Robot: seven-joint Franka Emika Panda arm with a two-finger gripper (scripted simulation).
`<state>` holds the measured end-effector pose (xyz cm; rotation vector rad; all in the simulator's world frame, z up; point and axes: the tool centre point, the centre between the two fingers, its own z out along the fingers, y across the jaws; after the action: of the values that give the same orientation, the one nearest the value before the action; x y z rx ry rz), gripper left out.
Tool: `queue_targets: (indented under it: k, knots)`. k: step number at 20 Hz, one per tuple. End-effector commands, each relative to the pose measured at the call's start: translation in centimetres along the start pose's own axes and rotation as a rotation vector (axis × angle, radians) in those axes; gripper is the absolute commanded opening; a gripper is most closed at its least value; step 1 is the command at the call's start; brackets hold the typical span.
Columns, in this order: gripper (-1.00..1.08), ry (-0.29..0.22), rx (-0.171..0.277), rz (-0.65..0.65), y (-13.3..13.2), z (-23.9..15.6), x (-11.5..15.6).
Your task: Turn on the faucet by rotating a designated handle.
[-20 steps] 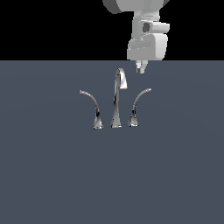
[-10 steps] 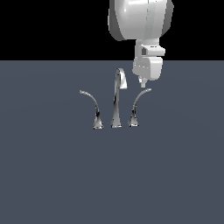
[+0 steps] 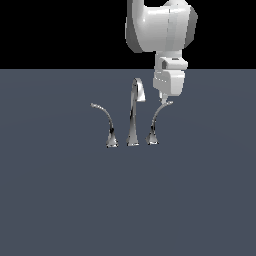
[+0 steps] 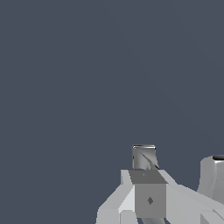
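**Faucet handle under the jaws' tip**

The faucet stands on the broad grey-blue worktop, a small chrome set of three pieces in a row. Above it, the white arm comes down from the top of the exterior view, its bulky last link upright and the narrower wrist pointing straight down.

The gripper hangs directly over the free end of the designated handle, the lever on the exterior view's right that arcs up and rightward from its flared base. The jaws' tip sits at or just above that end; whether it touches cannot be told. How far the jaws stand apart cannot be told either: both views show them only as blocky grey shapes, and nothing is seen gripped between them.

The tall central spout rises just beside the handle, and the mirror-image lever stands beyond it.
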<state>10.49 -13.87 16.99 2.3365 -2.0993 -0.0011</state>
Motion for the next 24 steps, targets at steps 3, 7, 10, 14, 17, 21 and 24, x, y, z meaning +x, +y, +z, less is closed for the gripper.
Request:
queue_targets:
  k: [3,7,10,14,17,21,24]
  knots:
    - [-1.0,0.0,0.0,0.0,0.9,0.0,0.4]
    - [-1.0,0.0,0.0,0.0,2.1,0.0,0.9]
    - [-1.0,0.0,0.0,0.0,3.0,0.0,1.3]
    - [-1.0,0.0,0.001,0.001,4.3,0.0,1.8]
    - [-1.0,-0.001,0.012,-0.011,3.5,0.0,0.9]
    - [-1.0,-0.001,0.01,-0.009,4.7,0.0,0.7]
    - [-1.0,0.0,0.008,-0.006,5.6,0.0,0.5]
